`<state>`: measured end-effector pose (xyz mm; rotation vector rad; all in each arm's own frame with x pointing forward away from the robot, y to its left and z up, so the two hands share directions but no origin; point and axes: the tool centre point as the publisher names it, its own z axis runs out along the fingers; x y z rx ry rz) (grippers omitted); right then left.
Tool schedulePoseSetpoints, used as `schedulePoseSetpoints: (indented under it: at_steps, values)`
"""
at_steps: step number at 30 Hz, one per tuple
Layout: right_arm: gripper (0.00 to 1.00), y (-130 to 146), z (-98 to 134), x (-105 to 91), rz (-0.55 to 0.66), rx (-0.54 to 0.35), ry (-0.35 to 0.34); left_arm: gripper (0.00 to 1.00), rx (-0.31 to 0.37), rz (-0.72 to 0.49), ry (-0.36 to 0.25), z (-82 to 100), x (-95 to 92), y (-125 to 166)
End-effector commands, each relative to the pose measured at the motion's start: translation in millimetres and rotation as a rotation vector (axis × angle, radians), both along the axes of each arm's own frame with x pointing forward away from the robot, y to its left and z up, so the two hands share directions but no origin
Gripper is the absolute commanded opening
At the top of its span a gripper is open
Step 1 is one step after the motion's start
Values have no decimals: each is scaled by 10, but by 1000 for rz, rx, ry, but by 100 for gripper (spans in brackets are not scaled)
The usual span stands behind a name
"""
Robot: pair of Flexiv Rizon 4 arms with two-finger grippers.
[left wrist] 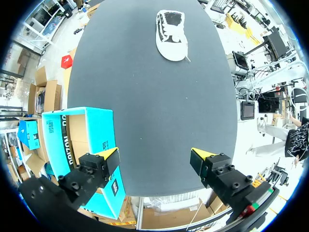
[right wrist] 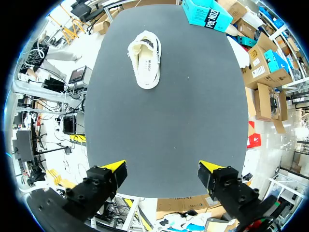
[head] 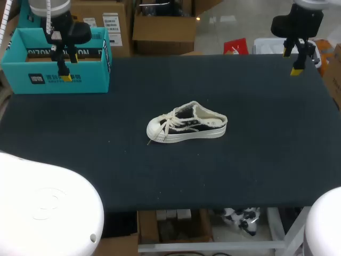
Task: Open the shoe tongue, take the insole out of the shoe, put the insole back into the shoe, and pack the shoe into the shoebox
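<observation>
- My left gripper (head: 65,70) hangs in the upper left of the head view, over the open teal cardboard shoebox (head: 32,79). In its own wrist view the left gripper (left wrist: 154,162) has its yellow-tipped fingers spread wide, with nothing between them. One finger sits over the shoebox (left wrist: 82,140) wall, and the other over the bare dark table mat (left wrist: 159,111).
- My right gripper (head: 292,61) is in the upper right of the head view, above the table's far right corner. In the right wrist view, the right gripper (right wrist: 162,171) is just as wide open and holds nothing.
- The black canvas sneaker with cream rubber sole and pale laces (head: 186,124) stands on its sole near the middle of the frame. It rests on the dark table mat (head: 160,176), toe toward the left and heel toward the right, well apart from both grippers and the box.
- In the left wrist view the sneaker (left wrist: 172,35) lies far ahead of the fingers, toe cap nearer.
- In the right wrist view the sneaker (right wrist: 146,59) lies far ahead, showing a pale interior. The shoebox (right wrist: 208,13) is beyond it, off to one side.
</observation>
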<state>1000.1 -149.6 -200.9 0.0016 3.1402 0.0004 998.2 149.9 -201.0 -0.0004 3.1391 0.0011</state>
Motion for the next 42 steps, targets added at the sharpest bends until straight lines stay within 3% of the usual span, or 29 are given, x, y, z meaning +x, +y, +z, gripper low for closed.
schedulePoseSetpoints:
  at_steps: [1, 30, 33, 38, 42]
  values:
    - [100, -1, 2, -1, 0, 0, 0, 100, 0, 0, 0, 0, 2, 0]
    - [100, -1, 2, -1, 0, 0, 0, 100, 0, 0, 0, 0, 2, 0]
    - [100, 126, -32, 3, -17, 88, -23, 100, 1, 27, 17, -41, 29, -28]
    - [100, 286, -167, -56, -66, 205, -50, 100, -12, 171, 46, -132, 84, -96]
    - [100, 489, -294, -143, -82, 280, -57, 100, -10, 281, 33, -170, 30, -184]
